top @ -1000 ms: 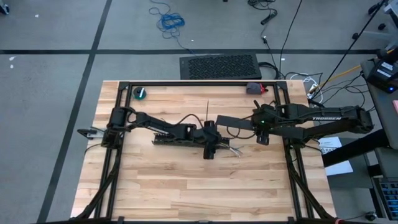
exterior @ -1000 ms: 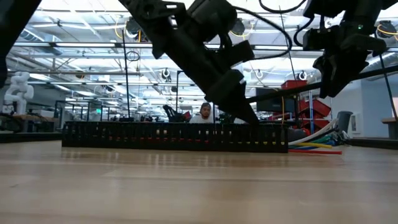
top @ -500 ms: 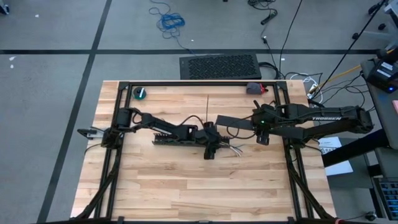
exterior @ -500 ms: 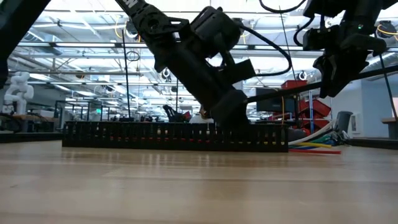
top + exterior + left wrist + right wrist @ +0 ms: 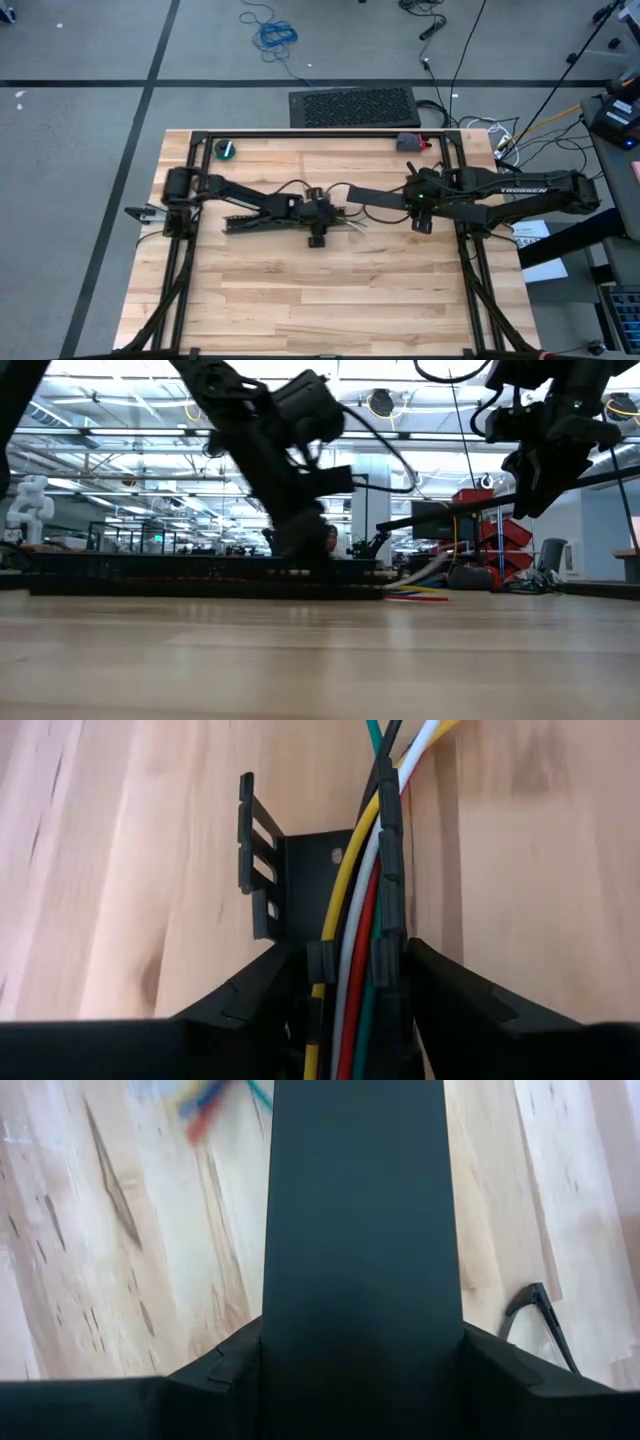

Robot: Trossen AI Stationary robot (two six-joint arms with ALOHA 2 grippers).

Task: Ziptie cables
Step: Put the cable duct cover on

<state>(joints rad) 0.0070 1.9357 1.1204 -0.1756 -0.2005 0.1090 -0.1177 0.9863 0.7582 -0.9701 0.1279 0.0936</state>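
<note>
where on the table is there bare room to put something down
The near wood in front of the slotted duct is bare across the table. The far strip is open between the teal roll and the red-and-grey object. The middle is crowded: left tool, cables, right tool.

**benchrat:** so what kind of place is this? looks like a big robotics lab or workshop to me.

**wiretidy:** yeah, lab for sure. Low view shows a huge open hall behind the wooden table (image 5: 300,290): exposed ceiling trusses (image 5: 120,420), rows of strip lights, racks of gear, a white robot arm (image 5: 25,500) off to the side. From above it's grey floor (image 5: 80,120) with dark tape lines, loose cords, a blue coiled cord (image 5: 274,34) and a black mat (image 5: 353,106).
</note>
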